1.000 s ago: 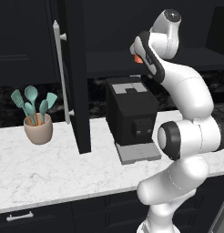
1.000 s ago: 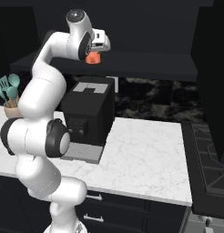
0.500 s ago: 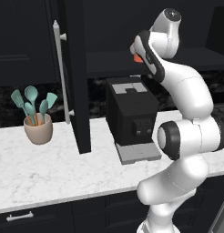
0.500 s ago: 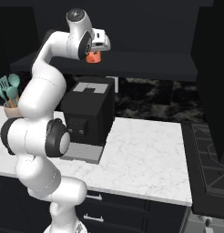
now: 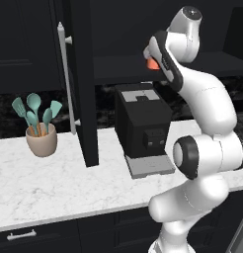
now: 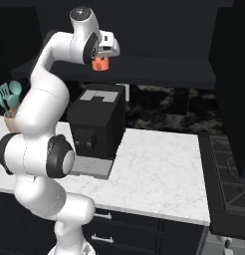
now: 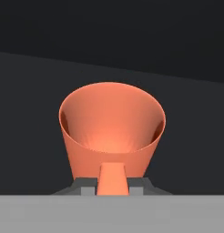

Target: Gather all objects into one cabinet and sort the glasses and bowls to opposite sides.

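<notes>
- My gripper (image 6: 100, 59) is up high at the front edge of the cabinet shelf (image 6: 159, 67), clamped on the orange cup (image 6: 99, 63).
- In the hand view the orange cup (image 7: 112, 136) is bright orange with plain smooth walls, and I'm looking straight into its round mouth (no markings that I can see).
- The handle of the cup sits between my fingertips (image 7: 89, 187); the dark shelf surface lies beneath and behind it.
- From the left base view, the cup (image 5: 152, 63) peeks out as a small orange patch under my hand, just above the black coffee machine (image 5: 142, 118).
- Whether the cup's base touches the shelf or sits just off it, I cannot tell.
- The tall cabinet door (image 5: 83, 84) stands open to the left, silver bar handle (image 5: 66, 79) facing out.
- Down on the white marble table (image 5: 59, 183) there's a beige pot of teal utensils (image 5: 40, 129), well apart from me.
</notes>
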